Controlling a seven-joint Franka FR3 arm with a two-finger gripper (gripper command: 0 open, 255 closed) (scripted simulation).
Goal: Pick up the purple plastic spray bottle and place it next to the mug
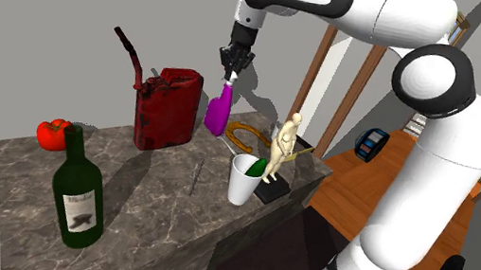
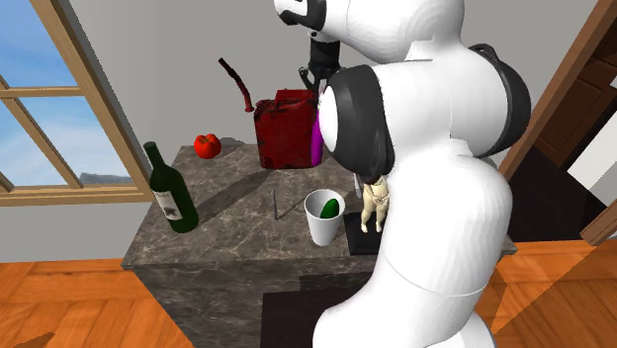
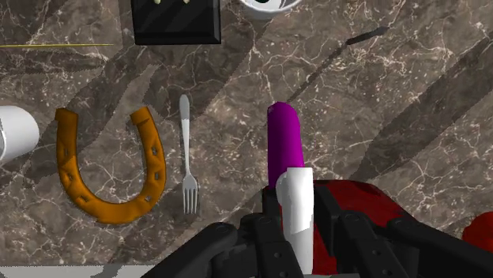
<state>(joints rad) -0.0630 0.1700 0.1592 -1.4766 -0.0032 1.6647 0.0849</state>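
Note:
The purple spray bottle (image 1: 217, 115) with a white head hangs upright from my gripper (image 1: 234, 69), whose black fingers are shut on the head. It is above the marble counter (image 1: 144, 198), just beside the red jerry can (image 1: 168, 108). In the wrist view the purple body (image 3: 283, 142) points away from my gripper (image 3: 299, 221) over the stone. The white mug (image 1: 244, 179) with something green inside stands near the counter's front edge, apart from the bottle. In the second exterior view a sliver of the bottle (image 2: 316, 146) shows behind the arm, and the mug (image 2: 324, 216) is in front.
A green wine bottle (image 1: 78, 192) and a red tomato (image 1: 53, 133) sit at the shoulder view's left. An orange horseshoe (image 3: 111, 166), a fork (image 3: 187, 154) and a tan figurine (image 1: 282, 149) on a black base lie near the mug. A thin dark stick (image 1: 195, 173) lies mid-counter.

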